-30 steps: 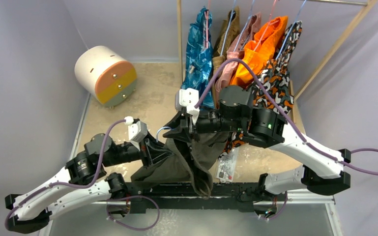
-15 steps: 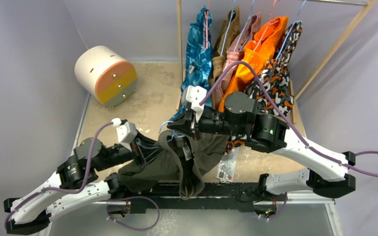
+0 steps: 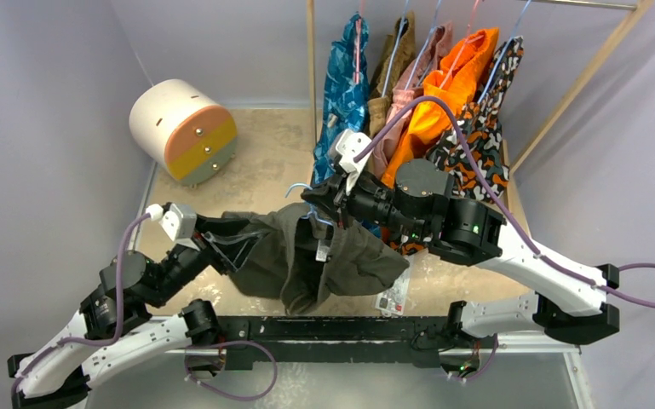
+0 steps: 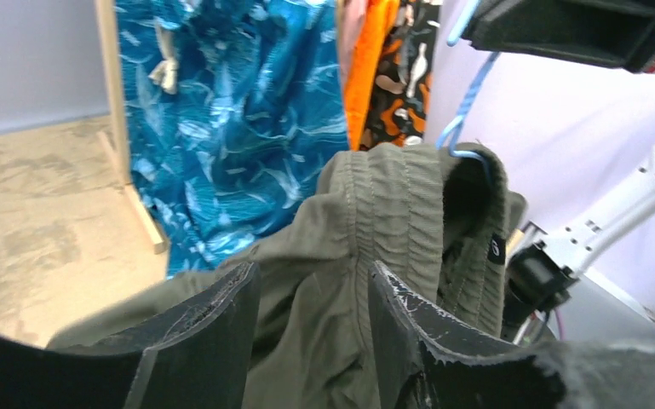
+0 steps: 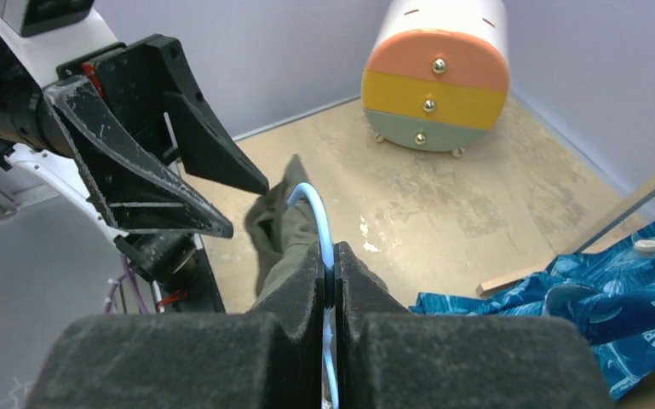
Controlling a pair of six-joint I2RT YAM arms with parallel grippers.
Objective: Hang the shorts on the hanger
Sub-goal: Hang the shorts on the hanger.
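Note:
The dark olive shorts (image 3: pixel 341 256) hang bunched over the light-blue wire hanger (image 3: pixel 300 187) in mid-air above the table. My right gripper (image 3: pixel 317 204) is shut on the hanger's wire just below the hook; in the right wrist view the blue wire (image 5: pixel 315 209) runs between its pads and the shorts (image 5: pixel 277 234) droop beyond. My left gripper (image 3: pixel 245 247) stands open at the shorts' left side. In the left wrist view its jaws (image 4: pixel 313 273) are apart, and the ribbed waistband (image 4: pixel 392 196) and the hanger (image 4: pixel 468 94) lie ahead.
A wooden rack (image 3: pixel 311 51) at the back carries hung clothes, among them blue patterned shorts (image 3: pixel 345 85) and an orange garment (image 3: pixel 451 77). A white drum with orange and yellow bands (image 3: pixel 183 128) lies at the back left. A clear packet (image 3: pixel 392 294) lies near the front rail.
My left gripper has opened, let go of the shorts and drawn back to the left. My right gripper has shut on the hanger and moved it toward the rack with the shorts.

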